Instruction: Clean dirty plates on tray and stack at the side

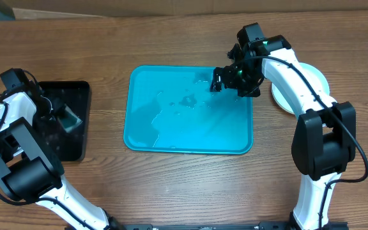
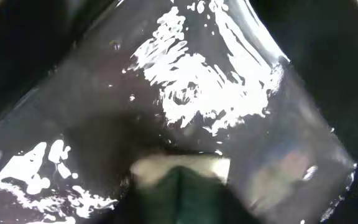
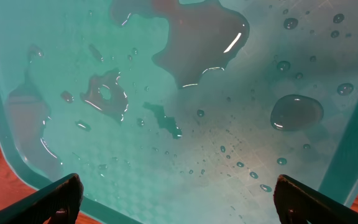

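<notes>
The teal tray (image 1: 171,137) lies mid-table, wet with puddles and drops, with no plate on it. It fills the right wrist view (image 3: 166,74). My right gripper (image 1: 225,80) hangs open and empty over the tray's far right corner; its fingers (image 3: 179,199) are spread wide. White plates (image 1: 318,80) sit to the right of the tray, partly hidden by the right arm. My left gripper (image 1: 66,118) is over the black basin (image 1: 75,89) and is opening to let go of a green and yellow sponge (image 2: 179,171).
The black basin (image 2: 197,81) at the left is wet and glistening. Wooden table surface surrounds the tray and the basin. The right arm's base stands at the front right.
</notes>
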